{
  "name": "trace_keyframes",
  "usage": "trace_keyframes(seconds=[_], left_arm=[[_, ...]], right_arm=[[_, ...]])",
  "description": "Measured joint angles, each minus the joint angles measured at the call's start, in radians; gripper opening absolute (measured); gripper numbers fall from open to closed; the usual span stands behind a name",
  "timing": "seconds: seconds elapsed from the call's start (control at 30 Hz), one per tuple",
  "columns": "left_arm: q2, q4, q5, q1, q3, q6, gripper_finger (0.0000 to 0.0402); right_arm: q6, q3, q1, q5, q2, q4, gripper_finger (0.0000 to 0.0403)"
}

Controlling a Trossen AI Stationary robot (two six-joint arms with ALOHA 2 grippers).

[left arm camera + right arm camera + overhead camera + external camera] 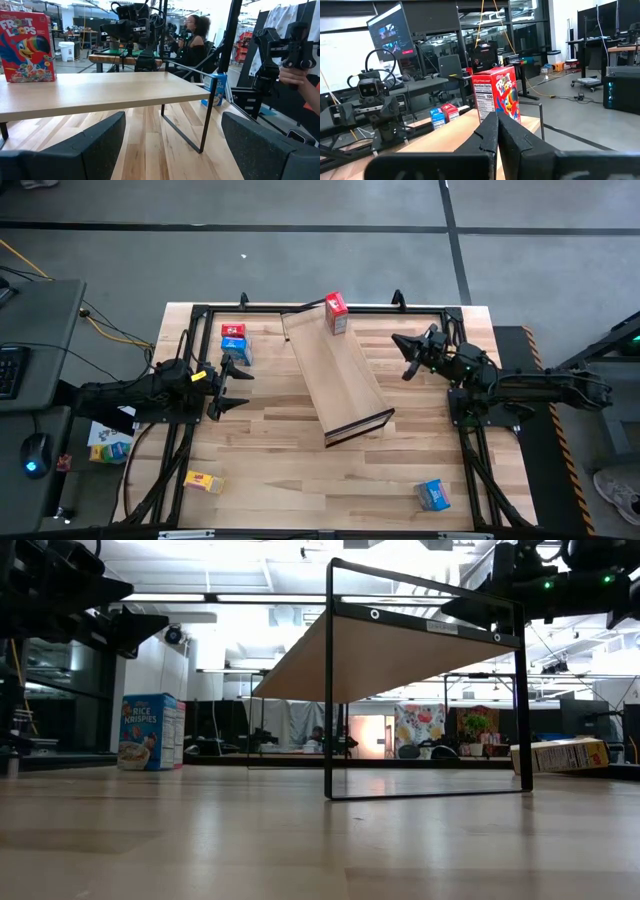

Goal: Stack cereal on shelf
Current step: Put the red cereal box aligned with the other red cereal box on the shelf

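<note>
On the far end of the shelf (335, 380) one red cereal box (336, 313) already stands upright, so your next pick lies among the boxes on the bare tabletop. Closest in is the pair by the table's far-left edge, a red box (233, 331) with a blue box (237, 348) touching it on the near side. They lie just beyond the left gripper (230, 387), whose fingers stand wide apart and hold nothing; you only need to shift a little sideways, toward the table's far edge. The shelf's long axis runs on a slant from far-centre toward near-right, between the two arms, so from that pair the panel lies to the right, near at hand.

Farther out, a yellow box (203, 480) lies flat at the near-left corner and another blue box (433, 495) at the near-right, both well apart from either arm. The right gripper (412, 356) hovers beside the shelf's far-right edge with its fingers pressed together, empty. Judged from this, your left arm is the nearer one for the pair.
</note>
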Motion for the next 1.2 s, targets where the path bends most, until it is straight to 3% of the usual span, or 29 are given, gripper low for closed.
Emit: trace_keyframes(seconds=[0.63, 0.83, 1.03, 1.2], left_arm=[[0.000, 0.004, 0.000, 0.000, 0.000, -0.020, 0.0322], [0.000, 0.083, -0.002, 0.000, 0.000, 0.001, 0.0322], [0.003, 0.254, -0.093, 0.003, 0.000, -0.010, 0.0322], [0.091, 0.179, -0.174, 0.005, 0.051, -0.090, 0.0322]], right_arm=[[-0.035, 0.000, 0.000, -0.077, 0.000, -0.004, 0.0000], [-0.037, 0.000, 0.000, -0.076, 0.000, -0.016, 0.0000], [-0.035, 0.000, 0.000, -0.076, 0.000, -0.016, 0.0000], [-0.034, 0.000, 0.000, -0.075, 0.000, -0.016, 0.0000]])
